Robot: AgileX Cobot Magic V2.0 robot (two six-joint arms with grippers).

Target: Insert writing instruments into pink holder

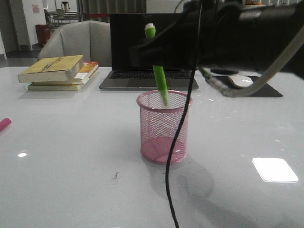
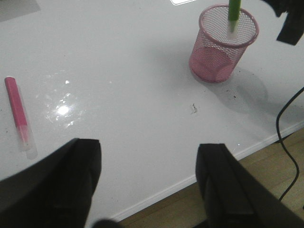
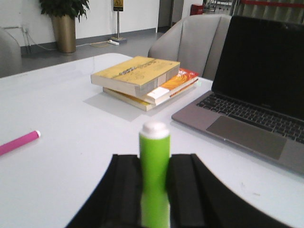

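Note:
The pink mesh holder [image 1: 163,128] [image 2: 223,43] stands mid-table. Above it my right gripper [image 1: 156,53] [image 3: 154,164] is shut on the lime green pen [image 1: 159,80] [image 3: 154,156] [image 2: 233,10]. The pen hangs tilted, white end up, its lower tip inside the holder's rim. The magenta pink pen [image 1: 4,124] [image 2: 18,111] [image 3: 18,142] lies flat on the table far to the left. My left gripper [image 2: 148,156] hovers open over the table's near edge with nothing between its fingers; the front view does not show it.
A stack of books [image 1: 59,71] [image 3: 145,80] and an open laptop [image 1: 142,52] [image 3: 259,90] sit at the back. A white mouse on a dark pad [image 1: 241,80] lies at the back right. A black cable [image 1: 178,142] hangs in front of the holder.

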